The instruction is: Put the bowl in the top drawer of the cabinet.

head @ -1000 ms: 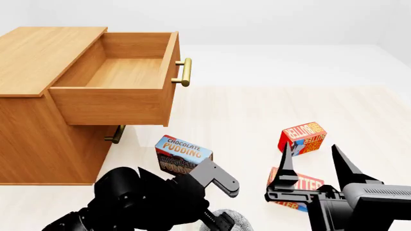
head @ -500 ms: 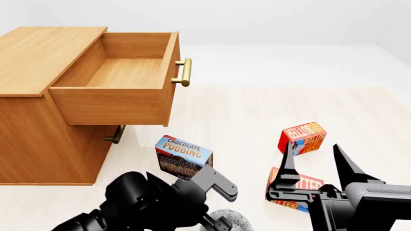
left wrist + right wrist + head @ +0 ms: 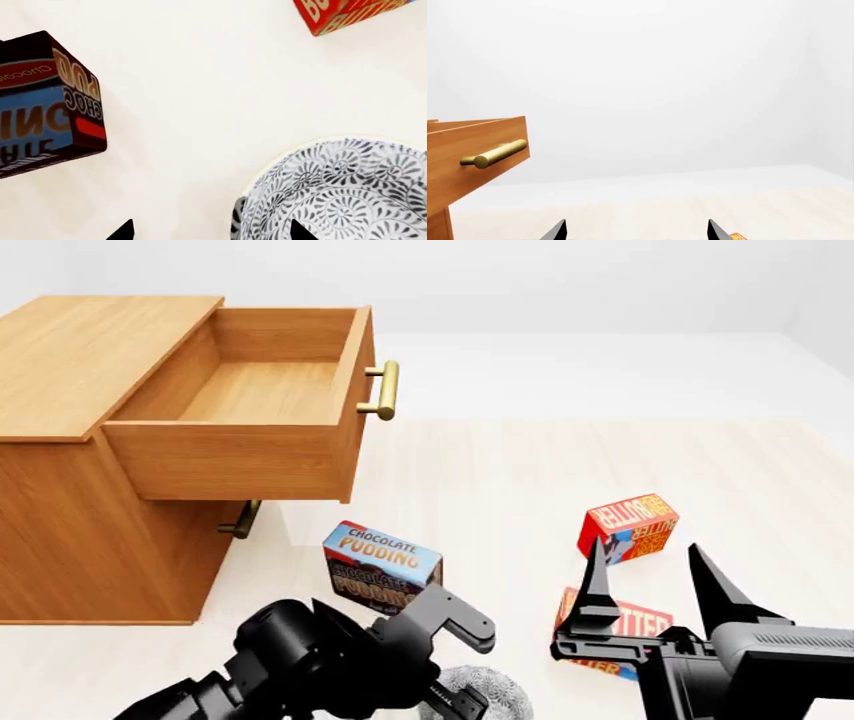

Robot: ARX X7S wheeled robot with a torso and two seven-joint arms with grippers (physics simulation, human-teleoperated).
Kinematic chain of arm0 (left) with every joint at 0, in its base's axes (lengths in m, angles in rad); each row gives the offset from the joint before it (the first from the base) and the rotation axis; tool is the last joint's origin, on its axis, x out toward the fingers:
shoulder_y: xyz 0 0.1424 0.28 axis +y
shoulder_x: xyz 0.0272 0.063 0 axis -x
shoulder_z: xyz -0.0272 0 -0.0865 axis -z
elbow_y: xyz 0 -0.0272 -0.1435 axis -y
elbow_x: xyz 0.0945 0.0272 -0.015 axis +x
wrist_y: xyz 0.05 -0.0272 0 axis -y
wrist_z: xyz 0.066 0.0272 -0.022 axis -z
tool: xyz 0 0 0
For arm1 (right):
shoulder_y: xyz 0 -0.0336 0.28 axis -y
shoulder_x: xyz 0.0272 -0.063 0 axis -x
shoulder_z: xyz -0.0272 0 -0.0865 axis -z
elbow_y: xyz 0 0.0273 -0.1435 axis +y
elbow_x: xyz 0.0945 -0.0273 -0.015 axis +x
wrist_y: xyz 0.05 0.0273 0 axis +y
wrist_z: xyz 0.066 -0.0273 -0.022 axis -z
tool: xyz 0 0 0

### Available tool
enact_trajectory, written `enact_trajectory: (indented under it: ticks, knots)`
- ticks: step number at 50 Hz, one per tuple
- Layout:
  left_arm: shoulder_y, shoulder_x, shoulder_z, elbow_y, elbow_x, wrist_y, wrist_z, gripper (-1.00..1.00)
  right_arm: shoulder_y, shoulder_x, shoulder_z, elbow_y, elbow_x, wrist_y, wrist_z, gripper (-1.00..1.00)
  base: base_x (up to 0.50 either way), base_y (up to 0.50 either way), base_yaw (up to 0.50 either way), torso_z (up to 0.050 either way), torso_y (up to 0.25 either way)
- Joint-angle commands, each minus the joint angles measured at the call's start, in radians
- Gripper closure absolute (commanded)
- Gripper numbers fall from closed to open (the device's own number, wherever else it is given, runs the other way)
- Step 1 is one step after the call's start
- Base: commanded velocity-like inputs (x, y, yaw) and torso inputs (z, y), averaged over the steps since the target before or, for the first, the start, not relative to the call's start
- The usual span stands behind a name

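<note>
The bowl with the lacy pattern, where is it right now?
The bowl sits on the floor at the head view's bottom edge, under the left tool, just in front of the pudding box.

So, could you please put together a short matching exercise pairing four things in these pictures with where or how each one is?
Things:
1. the bowl
2. the top drawer
3. the pudding box
4. the right gripper

States:
A. pulled out and holding nothing
B. open, fingers pointing up, holding nothing
C. on the floor under the left gripper
D. standing on the floor in front of the cabinet, just below the open drawer's corner

Pairs: 1-C, 2-A, 3-D, 4-B
</note>
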Motion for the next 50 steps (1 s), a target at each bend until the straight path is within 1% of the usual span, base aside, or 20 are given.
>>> enact_trajectory:
  ticks: [1, 2, 8, 21, 28, 34, 42, 50]
  knots:
    - [0.027, 0.03, 0.032, -0.082, 0.107, 0.065, 0.051, -1.0, 0.003, -0.001, -0.004, 0.008, -0.004, -0.003, 0.002, -1.0, 0.0, 0.0, 0.0, 0.0, 0.0]
    - [0.03, 0.027, 0.029, -0.073, 0.112, 0.078, 0.042, 1.0, 0.003, -0.001, -0.004, 0.008, -0.004, -0.004, 0.003, -1.0, 0.0, 0.0, 0.0, 0.0, 0.0]
    - [0.038, 0.012, 0.024, -0.022, 0.113, 0.096, 0.028, 1.0, 0.004, -0.002, -0.004, 0.015, -0.007, -0.008, 0.005, -1.0, 0.0, 0.0, 0.0, 0.0, 0.0]
    - [0.033, -0.005, -0.01, 0.03, 0.08, 0.076, -0.014, 1.0, 0.003, 0.005, -0.007, -0.002, -0.007, 0.003, 0.015, -1.0, 0.0, 0.0, 0.0, 0.0, 0.0]
    - [0.026, -0.025, -0.042, 0.107, 0.046, 0.05, -0.059, 1.0, 0.006, 0.008, -0.011, -0.012, -0.009, 0.011, 0.02, -1.0, 0.0, 0.0, 0.0, 0.0, 0.0]
    - [0.021, -0.045, -0.089, 0.221, -0.018, 0.008, -0.118, 1.0, 0.011, 0.01, -0.016, -0.016, -0.012, 0.018, 0.024, -1.0, 0.0, 0.0, 0.0, 0.0, 0.0]
    - [-0.005, -0.073, -0.185, 0.379, -0.143, -0.065, -0.222, 1.0, 0.015, 0.011, -0.023, -0.018, -0.015, 0.023, 0.026, -1.0, 0.0, 0.0, 0.0, 0.0, 0.0]
    - [-0.021, -0.086, -0.248, 0.46, -0.234, -0.102, -0.296, 1.0, 0.009, 0.011, -0.026, -0.012, -0.022, 0.012, 0.027, -1.0, 0.0, 0.0, 0.0, 0.0, 0.0]
